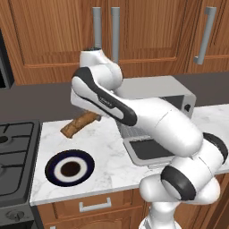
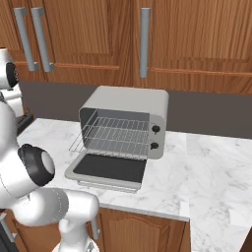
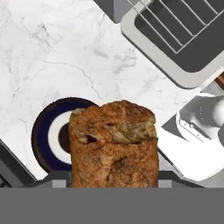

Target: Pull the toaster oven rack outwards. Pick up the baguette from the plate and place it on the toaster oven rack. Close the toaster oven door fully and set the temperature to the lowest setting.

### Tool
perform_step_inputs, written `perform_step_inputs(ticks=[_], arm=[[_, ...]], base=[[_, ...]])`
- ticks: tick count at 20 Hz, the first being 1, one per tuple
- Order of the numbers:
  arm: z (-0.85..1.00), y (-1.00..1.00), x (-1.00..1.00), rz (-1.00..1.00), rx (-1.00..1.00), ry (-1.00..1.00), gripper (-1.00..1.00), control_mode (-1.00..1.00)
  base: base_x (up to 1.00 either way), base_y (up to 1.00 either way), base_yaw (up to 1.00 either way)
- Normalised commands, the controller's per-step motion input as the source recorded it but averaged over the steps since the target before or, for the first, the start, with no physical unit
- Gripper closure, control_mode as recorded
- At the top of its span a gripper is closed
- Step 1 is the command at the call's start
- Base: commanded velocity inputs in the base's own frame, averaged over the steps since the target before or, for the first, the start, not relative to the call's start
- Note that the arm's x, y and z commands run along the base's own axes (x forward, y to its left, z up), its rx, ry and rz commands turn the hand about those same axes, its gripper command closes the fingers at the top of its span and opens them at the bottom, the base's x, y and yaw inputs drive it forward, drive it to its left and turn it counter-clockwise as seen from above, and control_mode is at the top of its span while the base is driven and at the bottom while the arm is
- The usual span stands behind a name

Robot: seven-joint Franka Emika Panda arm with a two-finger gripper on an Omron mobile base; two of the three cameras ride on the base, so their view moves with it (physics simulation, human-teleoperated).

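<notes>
The gripper (image 3: 113, 186) is closed on the baguette (image 3: 113, 146), which fills the lower middle of the hand view end-on, its cracked golden-brown crust rising between the two finger tips, which are mostly hidden by the bread. In the left base view the same baguette (image 1: 80, 124) sticks out from under the arm's wrist, tilted with its free end low, held up in the air over the marble counter (image 1: 107, 156) and above and behind the plate (image 1: 69, 168). The plate, with its navy rim, white ring and brown centre, lies bare on the counter near the front edge, between the black stove (image 1: 15, 152) and the toaster oven door (image 1: 145, 152); in the hand view the plate (image 3: 48, 140) shows partly behind the bread. The toaster oven (image 2: 125, 125) stands on the counter to the plate's right, against the dark back wall. Its door (image 2: 108, 170) is folded down flat toward the counter's front edge, and the toaster oven rack (image 2: 113, 135) is drawn partway out of the cavity, its wire grid overhanging the open door. Wooden cabinets (image 2: 187, 39) with grey bar handles hang above the oven.
</notes>
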Motion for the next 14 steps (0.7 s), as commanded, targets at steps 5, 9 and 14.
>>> perform_step_inputs(ticks=[5,9,14], arm=[[0.25,-0.56,-0.79,0.00,0.05,-0.22,1.00,-1.00],[0.00,-0.80,-0.65,0.00,0.07,-0.17,1.00,-1.00],[0.03,-0.98,-0.20,0.00,0.10,-0.09,1.00,-1.00]], base=[[0.00,0.00,0.00],[0.00,0.00,0.00],[0.00,0.00,0.00]])
